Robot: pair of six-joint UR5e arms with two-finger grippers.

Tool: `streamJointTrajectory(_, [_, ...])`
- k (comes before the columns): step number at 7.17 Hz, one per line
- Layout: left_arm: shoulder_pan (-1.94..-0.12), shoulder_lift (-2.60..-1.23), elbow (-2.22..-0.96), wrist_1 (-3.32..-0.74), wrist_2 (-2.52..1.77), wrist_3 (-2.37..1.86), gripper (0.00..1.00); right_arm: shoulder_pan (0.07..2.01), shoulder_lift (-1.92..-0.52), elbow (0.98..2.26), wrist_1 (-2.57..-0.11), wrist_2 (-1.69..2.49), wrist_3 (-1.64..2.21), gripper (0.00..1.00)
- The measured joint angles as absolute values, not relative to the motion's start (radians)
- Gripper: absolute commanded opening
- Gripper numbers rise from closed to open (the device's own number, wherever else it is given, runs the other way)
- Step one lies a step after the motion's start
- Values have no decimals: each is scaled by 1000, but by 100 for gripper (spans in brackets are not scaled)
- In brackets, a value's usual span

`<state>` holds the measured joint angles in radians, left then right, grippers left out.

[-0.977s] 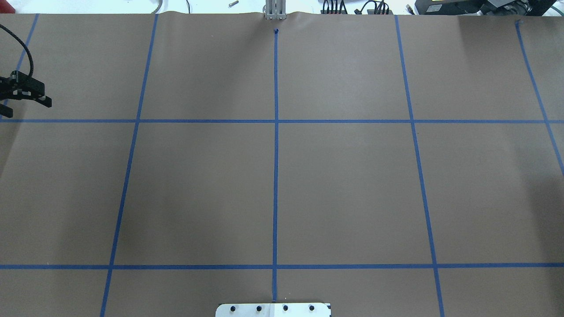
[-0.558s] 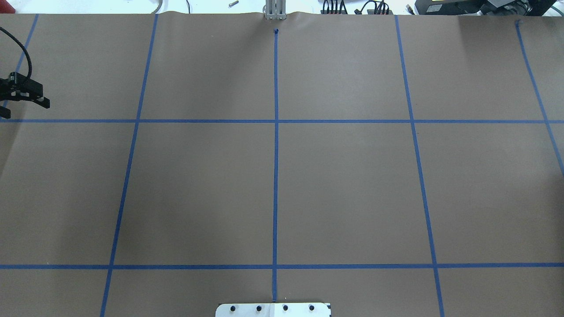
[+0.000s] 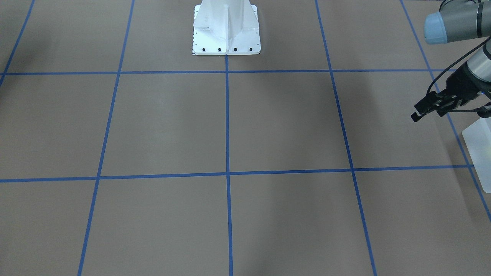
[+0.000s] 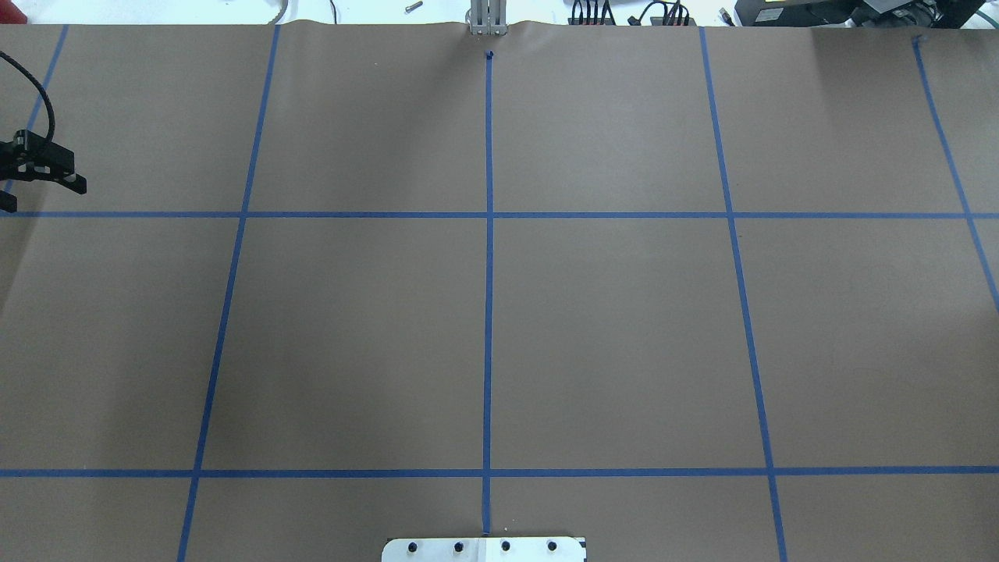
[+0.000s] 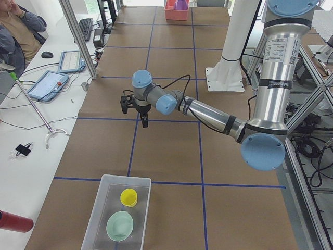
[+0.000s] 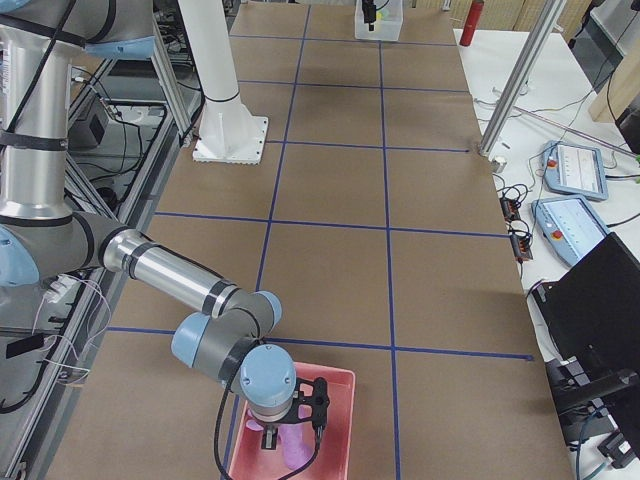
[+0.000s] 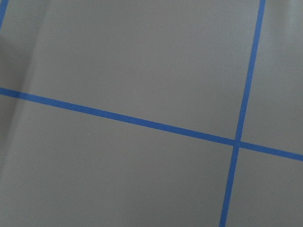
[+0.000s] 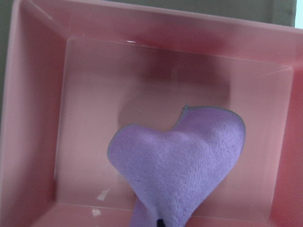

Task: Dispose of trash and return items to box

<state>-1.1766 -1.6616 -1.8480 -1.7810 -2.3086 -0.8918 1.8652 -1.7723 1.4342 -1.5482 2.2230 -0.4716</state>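
Observation:
The frosted box (image 5: 94,208) stands at the table's left end and holds a yellow cup (image 5: 128,197) and a pale green bowl (image 5: 119,227). Its corner shows in the front-facing view (image 3: 479,153). My left gripper (image 4: 45,195) (image 3: 427,114) hangs open and empty above the brown paper, a short way from the box. My right gripper (image 6: 290,432) is over a pink bin (image 6: 340,400) at the table's right end. A purple cloth (image 8: 184,161) hangs from it down into the bin (image 8: 28,118).
The white robot pedestal (image 3: 226,30) stands at the table's near middle. Blue tape lines cross the brown paper. Beyond the far edge are tablets (image 5: 49,83), cables and a seated operator (image 5: 18,28). A red bottle (image 5: 13,221) lies beside the box.
My left gripper has drifted slightly toward the left edge of the overhead view. My right gripper has moved lower.

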Motion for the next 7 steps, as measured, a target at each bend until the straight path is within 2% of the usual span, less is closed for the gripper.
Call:
streamJointTrajectory(3, [-1180,-1660,-1852,-1783,-2309,-888,98,1877,-1768,1395,-1494,2226,-483,100])
streamJointTrajectory(7, [-1191,-1580,-1897,-1781,-2310,-686,98,1855,-1689,1475,-1501,2305,-293,100])
